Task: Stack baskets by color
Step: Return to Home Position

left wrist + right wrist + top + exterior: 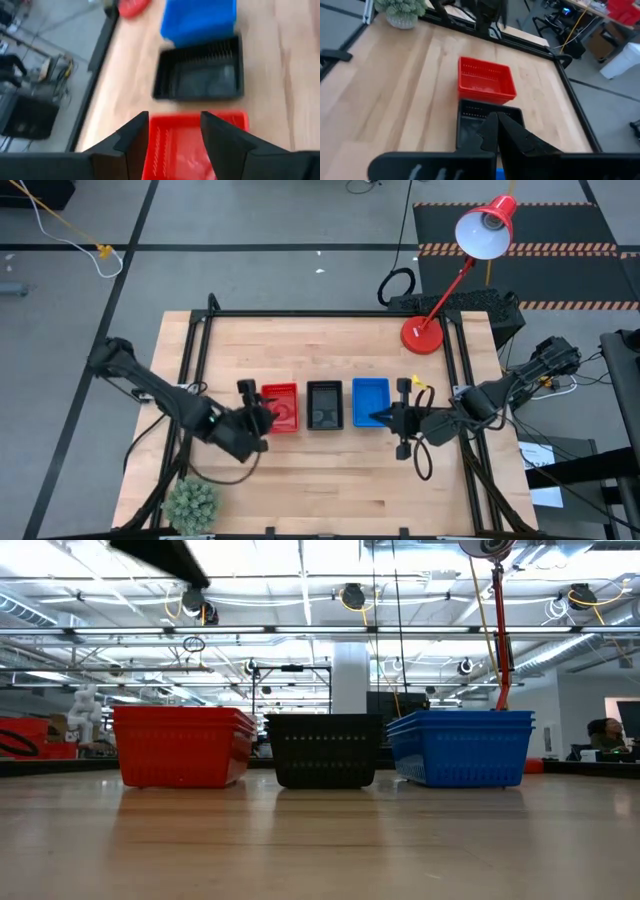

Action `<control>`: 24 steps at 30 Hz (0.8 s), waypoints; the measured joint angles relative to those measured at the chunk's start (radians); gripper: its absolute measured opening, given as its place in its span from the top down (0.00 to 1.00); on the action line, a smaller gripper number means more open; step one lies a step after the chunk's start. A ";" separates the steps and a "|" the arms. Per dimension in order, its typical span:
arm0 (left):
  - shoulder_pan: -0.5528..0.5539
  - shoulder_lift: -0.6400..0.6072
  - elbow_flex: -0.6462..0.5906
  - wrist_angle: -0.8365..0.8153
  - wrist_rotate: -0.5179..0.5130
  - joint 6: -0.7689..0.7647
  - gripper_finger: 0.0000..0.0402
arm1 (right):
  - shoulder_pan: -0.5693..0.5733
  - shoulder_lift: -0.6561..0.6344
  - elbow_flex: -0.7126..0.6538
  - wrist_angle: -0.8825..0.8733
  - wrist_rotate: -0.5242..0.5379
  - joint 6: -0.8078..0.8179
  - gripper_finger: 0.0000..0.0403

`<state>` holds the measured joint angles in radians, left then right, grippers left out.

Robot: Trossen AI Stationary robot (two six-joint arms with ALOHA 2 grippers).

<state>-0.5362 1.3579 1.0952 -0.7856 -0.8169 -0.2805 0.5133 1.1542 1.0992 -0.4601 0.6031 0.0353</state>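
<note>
Three stacks of baskets stand in a row on the wooden table: red (281, 407) on the left, black (324, 404) in the middle, blue (370, 402) on the right. Each rests on its base, as the low view shows for red (180, 747), black (325, 750) and blue (460, 747). My left gripper (262, 418) hangs open above the red stack's left side, and the red basket (195, 150) shows below the gap between its fingers (172, 140). My right gripper (385, 418) is shut (497, 132) and hovers over the blue stack's near right part.
A red desk lamp stands on its round base (422, 335) at the far right, its head (487, 228) beyond the table. A small potted plant (191, 503) sits at the near left corner. Black frame rails (190, 370) run along the table's left, right and far sides.
</note>
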 joint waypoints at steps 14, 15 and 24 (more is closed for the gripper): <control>0.178 -0.324 -0.271 0.585 0.166 0.429 0.84 | -0.113 -0.131 -0.247 0.266 -0.003 -0.276 1.00; 0.191 -0.342 -0.294 0.602 0.173 0.436 0.86 | -0.129 -0.160 -0.280 0.296 -0.005 -0.292 1.00; 0.328 -0.461 -0.506 0.764 0.321 0.465 0.99 | -0.313 -0.430 -0.540 0.444 -0.219 -0.337 1.00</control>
<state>-0.2085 0.8972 0.5891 -0.0215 -0.4963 0.1841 0.2002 0.7245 0.5590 -0.0157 0.3843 -0.3021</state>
